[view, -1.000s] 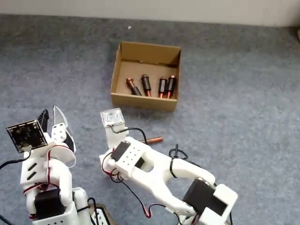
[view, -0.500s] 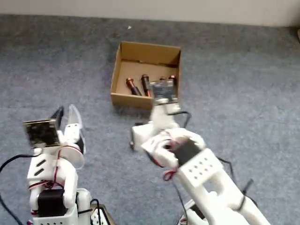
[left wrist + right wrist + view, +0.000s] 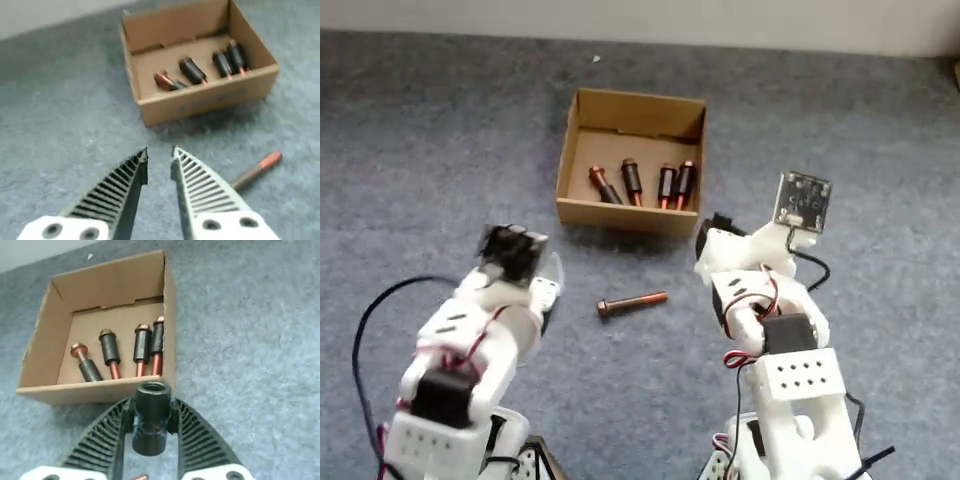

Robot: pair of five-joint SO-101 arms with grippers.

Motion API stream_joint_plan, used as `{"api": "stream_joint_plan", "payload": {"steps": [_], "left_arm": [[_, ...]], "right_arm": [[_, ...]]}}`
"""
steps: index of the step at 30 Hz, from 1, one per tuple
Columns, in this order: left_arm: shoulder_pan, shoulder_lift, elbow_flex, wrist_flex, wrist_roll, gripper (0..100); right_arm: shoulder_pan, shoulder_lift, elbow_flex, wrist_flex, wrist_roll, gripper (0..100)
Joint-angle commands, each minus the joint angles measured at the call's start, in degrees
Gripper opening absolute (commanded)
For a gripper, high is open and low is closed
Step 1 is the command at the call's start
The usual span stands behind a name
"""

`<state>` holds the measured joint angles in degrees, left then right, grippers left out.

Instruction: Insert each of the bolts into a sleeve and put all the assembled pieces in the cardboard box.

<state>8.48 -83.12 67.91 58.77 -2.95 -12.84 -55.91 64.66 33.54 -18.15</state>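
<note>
since the earlier frames the right arm has swung off the middle of the carpet (image 3: 840,140) and back to its own side, uncovering the bolt (image 3: 632,301), while the left arm has leaned forward toward it. the right gripper (image 3: 150,409) is clamped on a black sleeve (image 3: 148,432), with the sleeve's open bore pointing ahead toward the box (image 3: 100,390). the left gripper (image 3: 160,154) carries nothing, and its jaws stand only a narrow way apart. the bolt lies flat on the carpet in front of the box's front wall, between the two arms. its long axis runs across from one arm to the other, roughly along that wall and slightly tilted. what looks like its wider end points to the left arm. the left gripper (image 3: 550,282) is the nearer of the two, just beside that end, so the bolt sits off to its side, not between its jaws. four assembled pieces (image 3: 632,180) lie in the box. this looks like the last pair: the left arm probably needs to shift sideways, open wider and take the bolt across its shaft, so it can be lined up with the sleeve's bore.
</note>
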Motion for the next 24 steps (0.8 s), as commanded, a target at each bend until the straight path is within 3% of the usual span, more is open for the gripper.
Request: {"api": "stream_joint_plan", "payload": {"steps": [1, 18, 24], "left_arm": [[4.4, 12.4, -4.9, 0.1, -1.0, 19], [14.4, 56.0, -18.8, -2.5, -1.1, 20], [14.9, 71.4, -26.6, -2.5, -0.8, 20]], "right_arm": [[0.8, -1.4, 1.2, -4.6, 0.4, 0.5], [0.8, -1.4, 1.6, -4.6, 0.5, 0.5], [0.8, -1.4, 1.6, -4.6, 0.6, 0.5]]}}
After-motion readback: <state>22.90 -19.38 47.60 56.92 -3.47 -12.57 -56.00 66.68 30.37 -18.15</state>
